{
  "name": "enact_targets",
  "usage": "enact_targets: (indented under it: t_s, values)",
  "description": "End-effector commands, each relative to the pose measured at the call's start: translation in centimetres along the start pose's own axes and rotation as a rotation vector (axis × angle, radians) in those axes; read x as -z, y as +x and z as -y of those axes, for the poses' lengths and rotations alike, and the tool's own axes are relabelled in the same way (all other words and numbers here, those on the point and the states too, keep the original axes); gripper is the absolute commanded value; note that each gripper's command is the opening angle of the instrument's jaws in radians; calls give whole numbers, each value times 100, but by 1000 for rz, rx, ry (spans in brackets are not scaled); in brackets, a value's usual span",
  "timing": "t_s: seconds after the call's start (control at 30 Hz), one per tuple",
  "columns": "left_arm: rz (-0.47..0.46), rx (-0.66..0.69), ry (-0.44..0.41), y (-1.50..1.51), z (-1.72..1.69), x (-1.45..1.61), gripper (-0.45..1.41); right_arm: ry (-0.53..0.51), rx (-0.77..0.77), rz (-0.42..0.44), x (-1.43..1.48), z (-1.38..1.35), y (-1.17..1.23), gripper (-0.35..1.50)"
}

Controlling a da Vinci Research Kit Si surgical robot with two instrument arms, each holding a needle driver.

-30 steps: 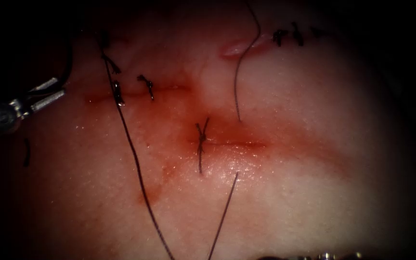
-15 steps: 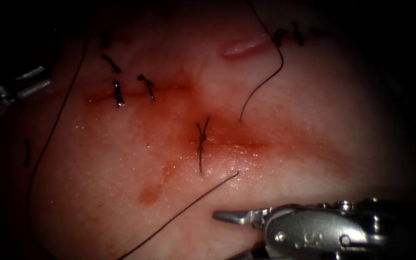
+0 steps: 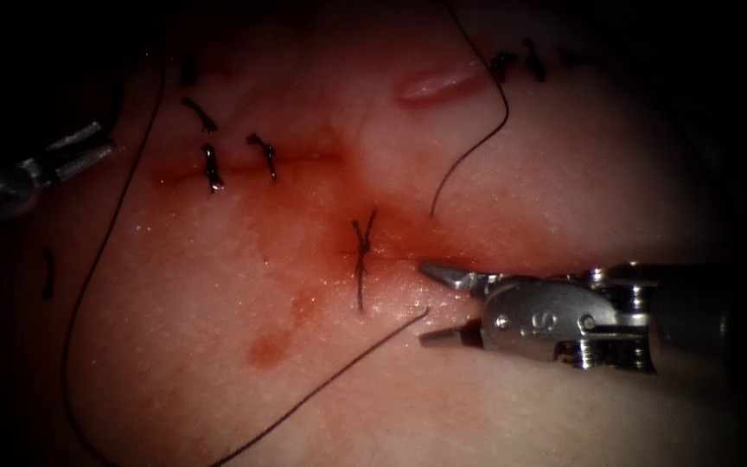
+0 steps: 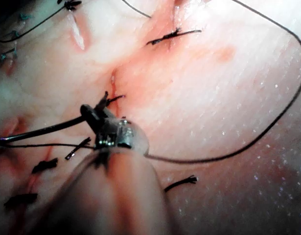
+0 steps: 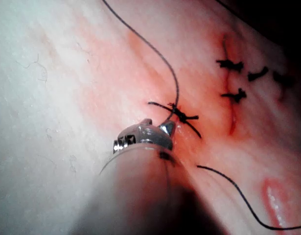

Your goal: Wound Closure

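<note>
Nearest, below the knotted stitch (image 3: 362, 251): a slack run of thread (image 3: 304, 398), lying loose on the tissue (image 3: 564, 173) and rising to a point just below and right of that stitch. Probably left slack so nothing drags on the knot. Just right of the knotted stitch: the right tool (image 3: 427, 303), spread wide and gripping nothing. Brackets the spot where the thread meets the tissue, one jaw above it by the cut (image 3: 456, 258), one below. Looks poised over that strand rather than on it. Seen along its own shaft (image 5: 157, 127), sits hard by the same knot with tips apart. Around and below-left of the knotted stitch: red fluid (image 3: 270, 346) staining the surface. Far left of the knotted stitch: the left tool (image 3: 101, 145), parked aside, seemingly to keep the needle away from the work. Close up (image 4: 99, 111), clamps what looks like the needle (image 4: 42, 131); cannot tell where along its curve. Appears clear of the tissue. Beyond the knotted stitch, up-left: two earlier stitches (image 3: 212, 167) across the cut.
</note>
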Motion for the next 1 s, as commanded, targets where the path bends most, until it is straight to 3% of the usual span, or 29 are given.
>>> enact_targets:
  t_s: [0.03, 0.2, 0.33, 0.4, 0.47, 0.57, 0.67, 0.7, 0.73, 0.77, 0.8, 0.9, 1.0]
  values:
    - [-1, -1, 1, 1, -2, -9, -37, 12, 6, 1, -9, 2, 5, -35]
    - [-4, -6, -4, 4, -6, -11, -37, 120, 30, -3, 1, 12, 13, -35]
    - [-5, -9, -8, 5, -9, -13, -38, 264, 37, -17, 18, 36, 43, -35]
    - [-5, -9, -8, 5, -9, -13, -38, 286, 41, -23, 21, 40, 49, -35]
    - [-6, -9, -8, 5, -9, -13, -38, 351, 28, -62, 35, 52, 72, -35]
    - [-5, -9, -8, 5, -10, -13, -38, 380, 15, -79, 48, 58, 95, -35]
    - [-6, -10, -10, 6, -10, -13, -38, 305, -35, -67, 55, 49, 102, -35]
    - [-5, -10, -10, 6, -10, -13, -38, 274, -68, -78, 54, 45, 100, -15]
    - [-7, -11, -10, 7, -11, -13, -37, 236, -112, -72, 52, 40, 96, 29]
    - [-6, -11, -9, 7, -12, -14, -35, 186, -174, -70, 46, 33, 87, 88]
    - [-5, -11, -8, 8, -12, -14, -35, 157, -216, -61, 39, 28, 80, 113]
    - [-5, -12, -9, 9, -14, -15, -33, 125, -339, -46, 24, 20, 60, 128]
    - [-4, -12, -9, 9, -14, -16, -33, 110, -452, -32, 10, 17, 40, 125]
